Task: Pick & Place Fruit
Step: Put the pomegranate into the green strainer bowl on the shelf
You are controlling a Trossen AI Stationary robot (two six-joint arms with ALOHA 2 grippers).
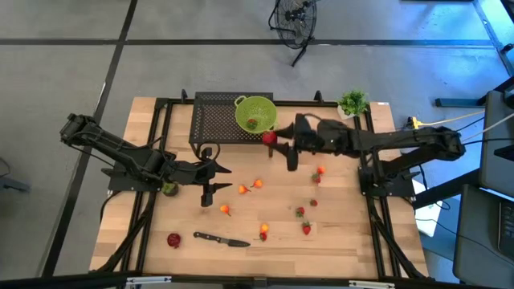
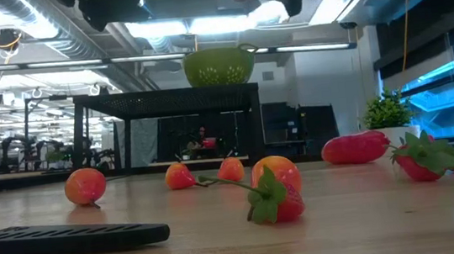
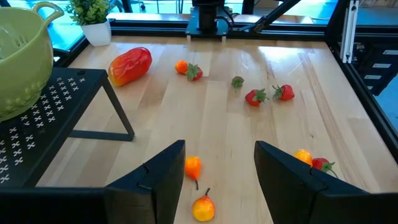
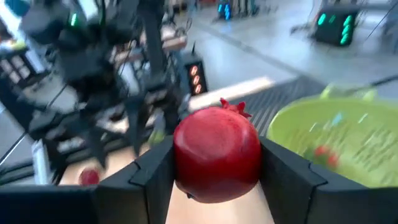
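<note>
Pomegranate (image 4: pixel 216 152), round and red, sits clenched in the right tool (image 1: pixel 273 138), just beside the green bowl (image 1: pixel 255 113). Left tool (image 1: pixel 217 183) hangs released above small orange fruits (image 3: pixel 193 167) on the tabletop (image 1: pixel 337 233).

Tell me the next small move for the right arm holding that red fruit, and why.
Probably carry it a little farther over the green bowl, then let go. The right gripper is clamped on the round red fruit and in the high view sits just beside the bowl's rim, not yet above it. The left gripper hangs open over the table.
</note>
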